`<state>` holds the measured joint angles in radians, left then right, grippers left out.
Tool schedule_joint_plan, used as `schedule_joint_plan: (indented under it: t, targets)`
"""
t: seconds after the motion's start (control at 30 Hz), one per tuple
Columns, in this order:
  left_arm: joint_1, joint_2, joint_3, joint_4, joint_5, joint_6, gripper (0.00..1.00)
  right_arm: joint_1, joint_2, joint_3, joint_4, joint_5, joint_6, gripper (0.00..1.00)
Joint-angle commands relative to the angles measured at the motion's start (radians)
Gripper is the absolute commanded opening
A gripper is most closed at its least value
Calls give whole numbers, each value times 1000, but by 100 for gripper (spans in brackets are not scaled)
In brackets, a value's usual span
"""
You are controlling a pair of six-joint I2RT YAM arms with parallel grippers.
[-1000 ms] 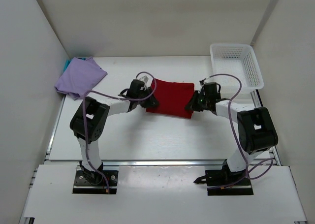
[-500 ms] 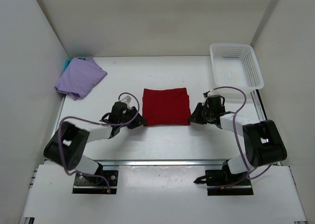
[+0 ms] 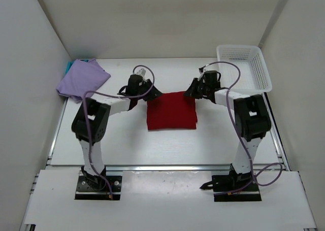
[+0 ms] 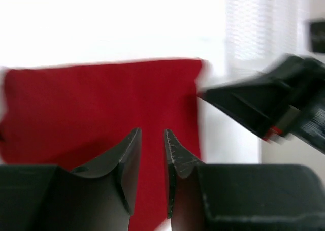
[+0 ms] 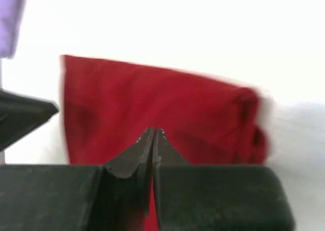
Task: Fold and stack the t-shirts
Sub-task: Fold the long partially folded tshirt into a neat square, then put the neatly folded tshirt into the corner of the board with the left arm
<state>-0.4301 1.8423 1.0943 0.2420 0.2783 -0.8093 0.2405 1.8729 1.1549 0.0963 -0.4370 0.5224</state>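
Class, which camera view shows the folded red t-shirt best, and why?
Top external: the whole red t-shirt shows sharply, a folded rectangle. Both wrist views show it blurred, partly hidden behind their own fingers.

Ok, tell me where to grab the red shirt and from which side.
Pinch the two far corners of the red t-shirt at once, coming low from its left and right. It lies flat as a folded rectangle, so only edges offer a pinch; holding both corners probably keeps it folded.
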Motion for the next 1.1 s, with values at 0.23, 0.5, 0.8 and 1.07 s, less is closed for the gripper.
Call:
schedule_joint_plan:
  t: [0.23,0.5,0.8,1.07]
  targets:
    - [155,169,18,5,18,-19,34,-95,173,63,19,-60,7,0]
    - [182,-93,-141,67,7,-12,60,-78,50,94,2,-109,11,20]
    - [97,-207,-362,-102,-34,156,79,3,-315,-244,201,-60,120,54]
    - [53,-11,-285,-55,79,144,79,34,-590,-524,241,-89,140,56]
